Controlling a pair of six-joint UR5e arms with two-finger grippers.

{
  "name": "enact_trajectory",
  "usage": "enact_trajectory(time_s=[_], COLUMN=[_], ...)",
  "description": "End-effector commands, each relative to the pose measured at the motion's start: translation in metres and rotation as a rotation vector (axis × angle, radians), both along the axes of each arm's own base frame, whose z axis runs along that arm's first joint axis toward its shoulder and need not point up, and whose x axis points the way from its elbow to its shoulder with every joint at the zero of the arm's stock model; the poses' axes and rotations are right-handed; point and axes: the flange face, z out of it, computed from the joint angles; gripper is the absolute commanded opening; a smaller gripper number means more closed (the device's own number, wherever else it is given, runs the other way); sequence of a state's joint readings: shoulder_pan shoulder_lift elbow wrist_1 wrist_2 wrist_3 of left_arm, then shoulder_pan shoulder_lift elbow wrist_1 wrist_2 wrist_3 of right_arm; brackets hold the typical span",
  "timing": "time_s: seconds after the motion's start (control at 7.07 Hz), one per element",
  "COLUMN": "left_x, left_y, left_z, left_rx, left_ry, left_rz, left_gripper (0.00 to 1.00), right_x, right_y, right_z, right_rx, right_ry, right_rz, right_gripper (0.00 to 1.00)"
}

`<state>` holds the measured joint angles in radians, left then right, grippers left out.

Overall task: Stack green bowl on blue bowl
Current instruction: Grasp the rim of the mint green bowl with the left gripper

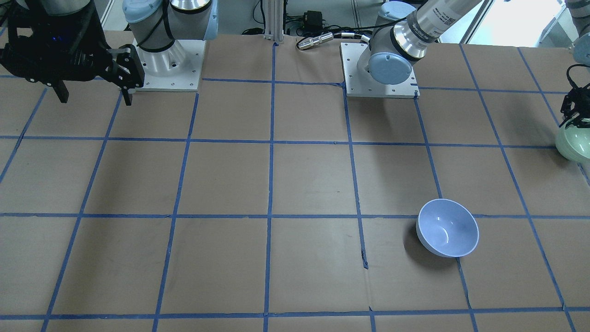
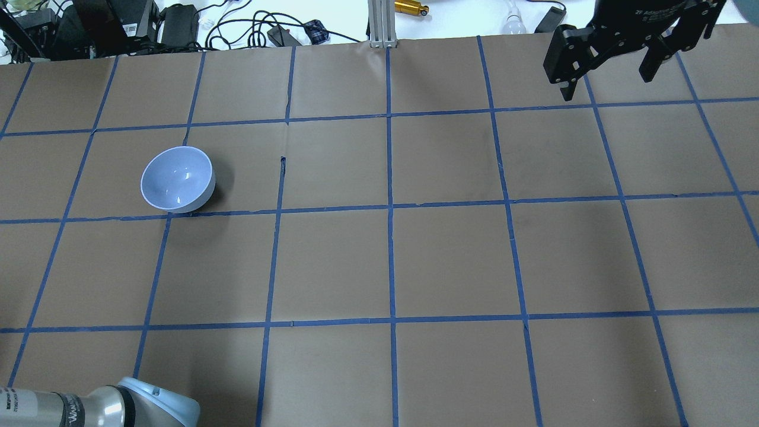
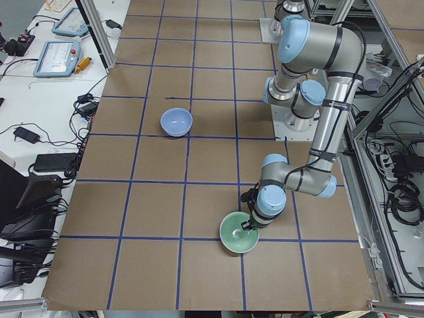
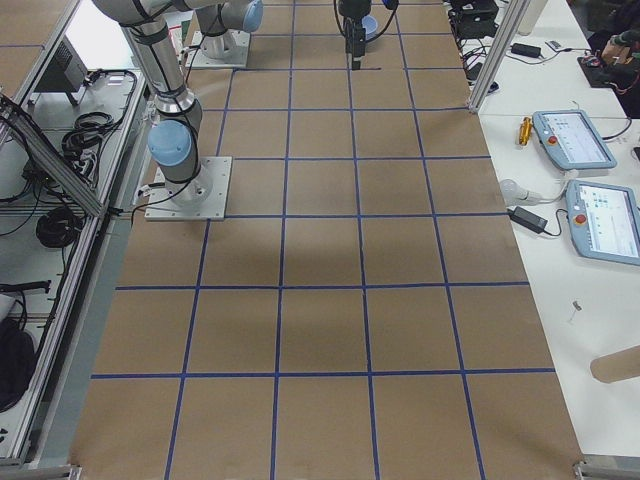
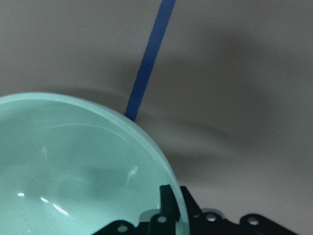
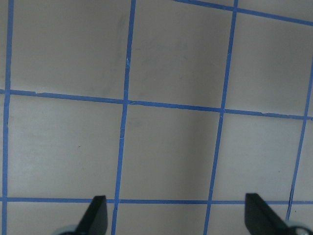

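The green bowl [image 1: 574, 144] is at the table's end on my left, far from the blue bowl [image 1: 447, 228]. It also shows in the exterior left view [image 3: 235, 240] and fills the left wrist view [image 5: 73, 171]. It is out of the overhead view. My left gripper [image 1: 573, 115] is shut on its rim, one finger [image 5: 166, 198] inside the bowl. The blue bowl [image 2: 177, 179] stands upright and empty on the brown table. My right gripper [image 2: 605, 68] is open and empty, high over the table's right side [image 6: 178, 220].
Both arm bases [image 1: 166, 60] [image 1: 380, 69] are bolted at the robot's edge of the table. An aluminium post [image 2: 379, 24] and cables stand past the far edge. Teach pendants [image 3: 59, 56] lie on a side table. Blue tape lines grid the brown tabletop [image 2: 450, 261].
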<state>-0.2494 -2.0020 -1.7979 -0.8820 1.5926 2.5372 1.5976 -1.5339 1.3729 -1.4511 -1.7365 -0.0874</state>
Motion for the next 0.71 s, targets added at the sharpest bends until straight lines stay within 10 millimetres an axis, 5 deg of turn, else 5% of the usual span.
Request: enact_trajectory(time_s=[0.0,0.42,0.57], left_x=[-0.003,-0.009,-0.018], left_y=[-0.004,-0.01,-0.028], left_z=[0.001,0.012,0.027], left_rx=[-0.001,-0.002,-0.007], left_ry=[-0.002,-0.014,-0.039], left_rz=[-0.008,-0.02,-0.055], left_gripper=[0.0,0.0,0.0], right_x=[0.0,0.0,0.0], right_y=[0.0,0.0,0.0], right_z=[0.0,0.0,0.0], right_rx=[0.0,0.0,0.0], right_ry=[0.0,0.0,0.0], right_rz=[0.001,0.001,0.001], right_gripper=[1.0,1.0,1.0])
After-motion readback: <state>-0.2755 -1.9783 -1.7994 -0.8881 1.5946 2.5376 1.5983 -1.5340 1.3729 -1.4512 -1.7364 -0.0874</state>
